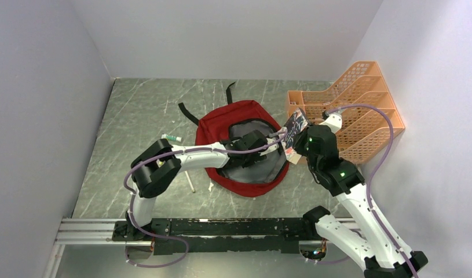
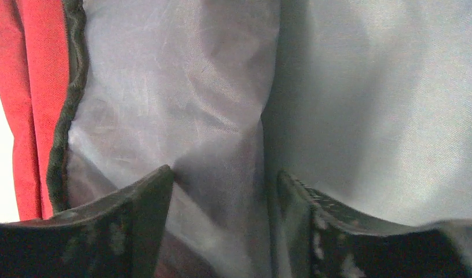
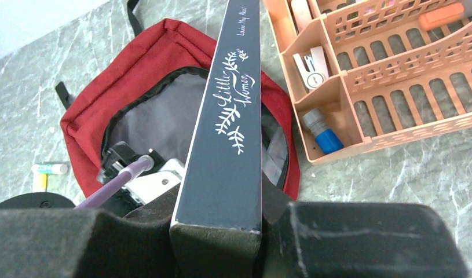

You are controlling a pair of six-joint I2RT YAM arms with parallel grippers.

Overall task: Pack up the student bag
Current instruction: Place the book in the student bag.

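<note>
Our bag (image 1: 222,124) sits unzipped mid-way across the counter (image 1: 141,116). Left jaws are inside it, parted, with a fold of lining (image 2: 181,87) between them. At its 3 o'clock, our right jaws are clamped tight on a book (image 3: 230,116).

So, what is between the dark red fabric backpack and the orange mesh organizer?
A dark-spined book in the right end effector is between the dark red fabric backpack and the orange plastic mesh organizer; the top external view shows it.

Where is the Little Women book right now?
The book is clamped in the right gripper, right of centre in the top view, held up between the open student bag and the orange file organizer.
</note>
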